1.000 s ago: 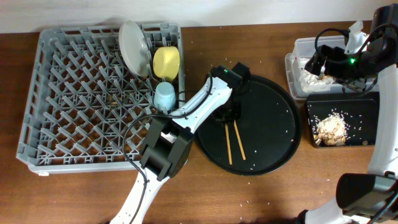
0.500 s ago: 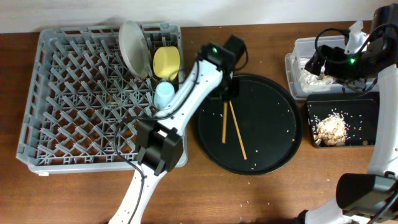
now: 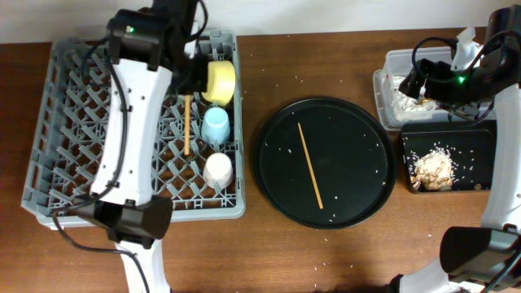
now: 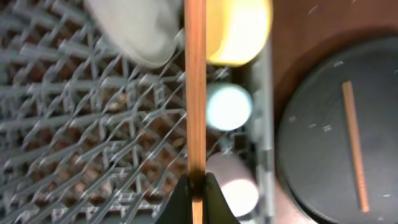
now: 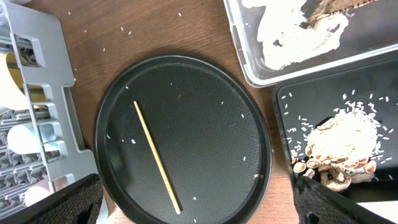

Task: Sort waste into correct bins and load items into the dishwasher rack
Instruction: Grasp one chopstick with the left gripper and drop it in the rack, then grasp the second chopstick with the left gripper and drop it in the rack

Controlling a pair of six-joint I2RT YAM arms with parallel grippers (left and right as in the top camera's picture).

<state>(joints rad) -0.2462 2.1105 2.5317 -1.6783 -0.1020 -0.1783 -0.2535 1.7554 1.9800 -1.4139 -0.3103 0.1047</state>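
My left gripper point(image 4: 196, 193) is shut on one wooden chopstick point(image 4: 195, 93) and holds it over the grey dishwasher rack point(image 3: 89, 130), beside the yellow bowl point(image 3: 218, 81), light-blue cup point(image 3: 216, 124) and pinkish-white cup point(image 3: 217, 169). The white plate point(image 4: 134, 31) stands in the rack, hidden by the arm in the overhead view. The other chopstick point(image 3: 309, 165) lies on the round black tray point(image 3: 358, 130). My right gripper point(image 5: 199, 211) is open and empty, high over the clear tub point(image 3: 395, 65). The tub holds the napkin point(image 5: 292, 37) and the wrapper point(image 5: 336, 7). Food scraps point(image 3: 431, 169) lie in the black rectangular tray point(image 3: 480, 138).
Rice grains are scattered on the round tray and on the wooden table point(image 3: 326, 260). The left arm point(image 3: 130, 122) stretches across the rack's middle. The tub and rectangular tray sit at the table's right edge.
My left gripper lifted one chopstick off the round tray and carried it left over the rack. The pinkish-white cup has come into view. The right arm has not moved.
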